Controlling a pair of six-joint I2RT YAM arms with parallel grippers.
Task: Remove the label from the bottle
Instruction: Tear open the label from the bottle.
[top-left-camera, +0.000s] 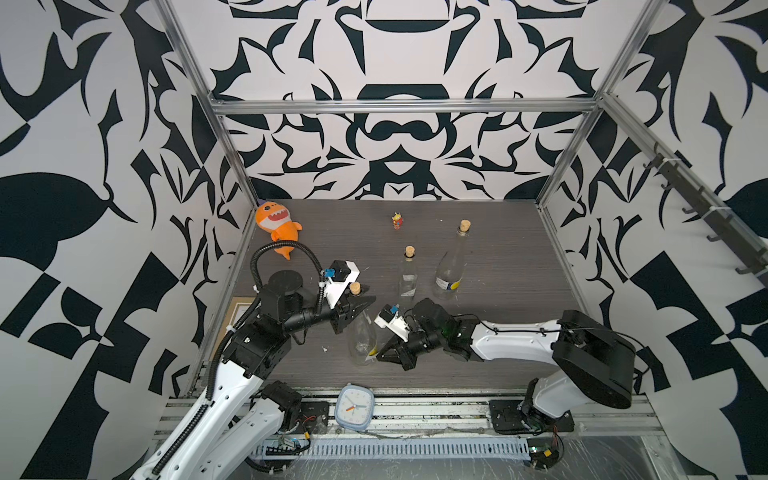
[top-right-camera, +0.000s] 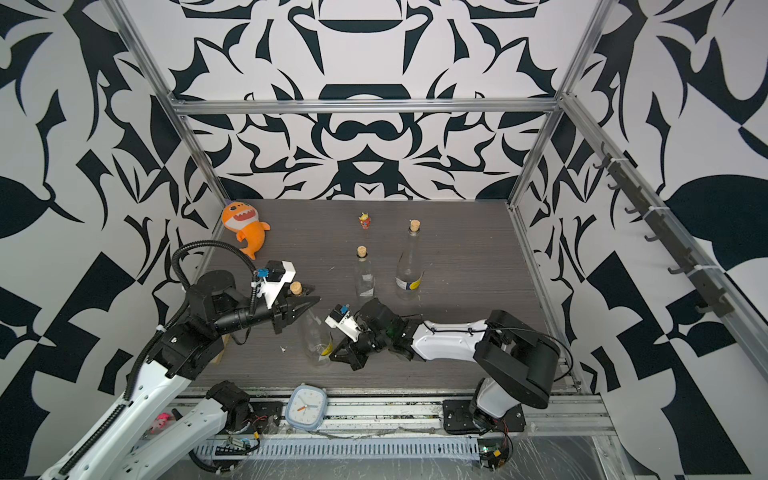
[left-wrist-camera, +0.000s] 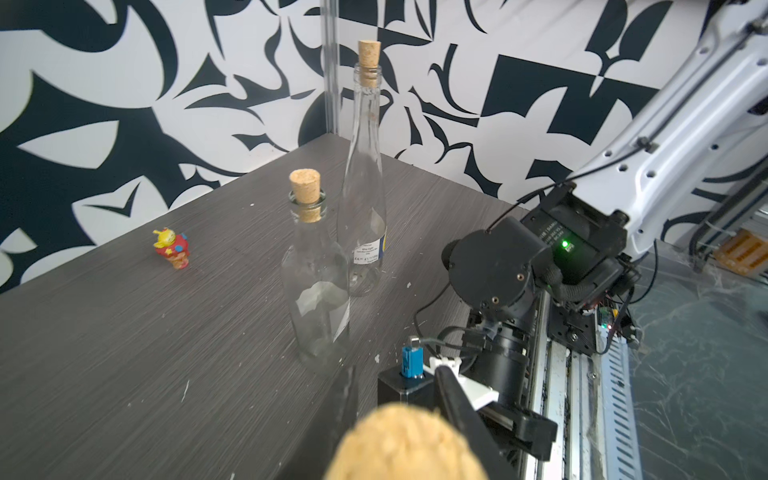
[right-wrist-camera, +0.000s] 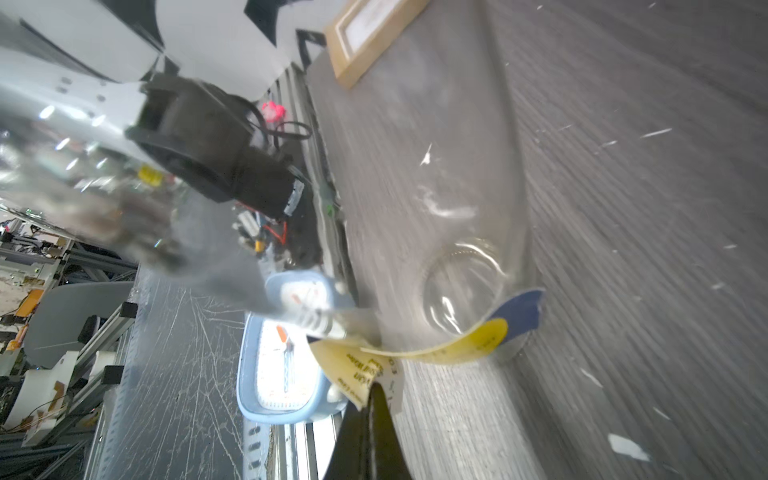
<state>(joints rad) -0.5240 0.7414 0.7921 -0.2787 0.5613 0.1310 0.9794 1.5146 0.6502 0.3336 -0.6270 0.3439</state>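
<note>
You're halfway: left gripper (top-left-camera: 365, 303) clamps the bottle (top-left-camera: 360, 338) at the neck, right gripper (top-left-camera: 379, 356) at its 4 o'clock pinches the part-peeled label (right-wrist-camera: 469, 348), blue end yet to free

Both top views were bright and evenly lit by diffuse light, with shadows on the desk (top-left-camera: 498, 249) soft and faint. In the left wrist view the cork (left-wrist-camera: 409, 444) nearest the lens was badly out of focus, the background sharp. The right wrist view was smeared by motion blur across the desk grain and the bottle (right-wrist-camera: 469, 199), with the clock (right-wrist-camera: 282, 374) face blown out white.
</note>
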